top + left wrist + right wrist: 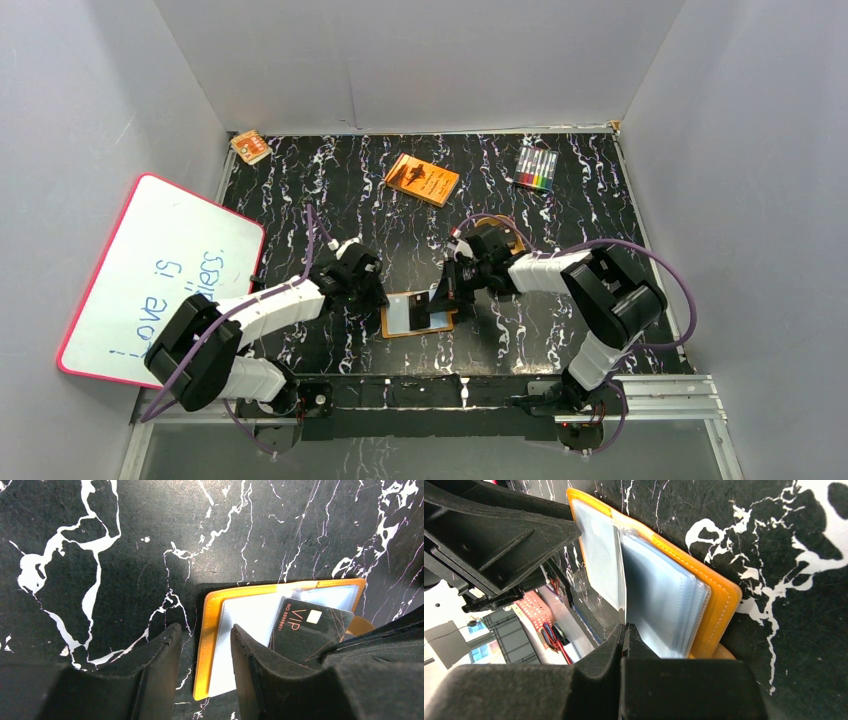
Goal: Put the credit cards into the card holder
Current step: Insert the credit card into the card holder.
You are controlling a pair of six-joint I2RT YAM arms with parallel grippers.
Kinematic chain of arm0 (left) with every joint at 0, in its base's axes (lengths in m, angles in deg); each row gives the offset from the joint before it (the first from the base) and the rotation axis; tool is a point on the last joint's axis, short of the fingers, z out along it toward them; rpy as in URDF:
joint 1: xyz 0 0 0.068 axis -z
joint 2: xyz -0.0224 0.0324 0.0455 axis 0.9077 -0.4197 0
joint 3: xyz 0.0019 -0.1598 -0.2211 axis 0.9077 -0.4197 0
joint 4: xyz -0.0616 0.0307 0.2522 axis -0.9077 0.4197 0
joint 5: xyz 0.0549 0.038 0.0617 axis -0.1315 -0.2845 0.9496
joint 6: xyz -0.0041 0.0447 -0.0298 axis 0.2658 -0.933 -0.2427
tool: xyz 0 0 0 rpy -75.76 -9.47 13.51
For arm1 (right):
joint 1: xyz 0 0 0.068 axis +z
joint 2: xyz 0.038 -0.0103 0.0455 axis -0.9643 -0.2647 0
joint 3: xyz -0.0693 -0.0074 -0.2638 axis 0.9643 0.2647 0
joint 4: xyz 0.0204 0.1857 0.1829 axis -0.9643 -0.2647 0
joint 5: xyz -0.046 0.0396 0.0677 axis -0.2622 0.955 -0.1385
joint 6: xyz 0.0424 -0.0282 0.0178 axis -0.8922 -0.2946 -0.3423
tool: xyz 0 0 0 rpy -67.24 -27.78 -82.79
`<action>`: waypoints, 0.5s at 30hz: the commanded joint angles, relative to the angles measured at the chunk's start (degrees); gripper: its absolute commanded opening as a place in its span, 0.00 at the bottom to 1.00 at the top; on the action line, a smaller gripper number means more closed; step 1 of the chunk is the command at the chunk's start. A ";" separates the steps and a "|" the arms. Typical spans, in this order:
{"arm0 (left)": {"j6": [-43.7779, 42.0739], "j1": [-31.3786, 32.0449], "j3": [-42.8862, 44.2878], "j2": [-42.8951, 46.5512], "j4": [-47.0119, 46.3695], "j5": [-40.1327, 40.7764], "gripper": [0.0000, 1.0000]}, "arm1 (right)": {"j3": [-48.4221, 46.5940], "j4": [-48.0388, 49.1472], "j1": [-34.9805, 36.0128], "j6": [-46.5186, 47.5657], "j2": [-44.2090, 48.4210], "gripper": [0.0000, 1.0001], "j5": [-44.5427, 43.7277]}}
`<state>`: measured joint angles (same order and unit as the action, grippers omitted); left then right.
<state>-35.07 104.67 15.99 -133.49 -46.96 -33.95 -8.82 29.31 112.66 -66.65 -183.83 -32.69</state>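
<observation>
The card holder (412, 316) lies open near the middle of the near edge of the black marbled surface (330, 190). Your left tool (202, 635) hangs unclenched, its fingers straddling the holder's orange left edge. Your right tool (624, 627) is clenched over the holder's clear pockets, pinching what looks like the black credit card (305, 630), though edge-on it is hard to be sure. The card slants across the right-hand pockets.
</observation>
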 commanded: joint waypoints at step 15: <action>0.92 -0.12 -2.93 -2.16 0.78 -1.71 0.32 | 0.32 9.20 1.56 -3.11 -2.47 0.00 4.08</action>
<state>-34.25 104.63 15.28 -133.97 -49.42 -35.04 -8.82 34.26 113.86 -68.72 -185.46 -30.60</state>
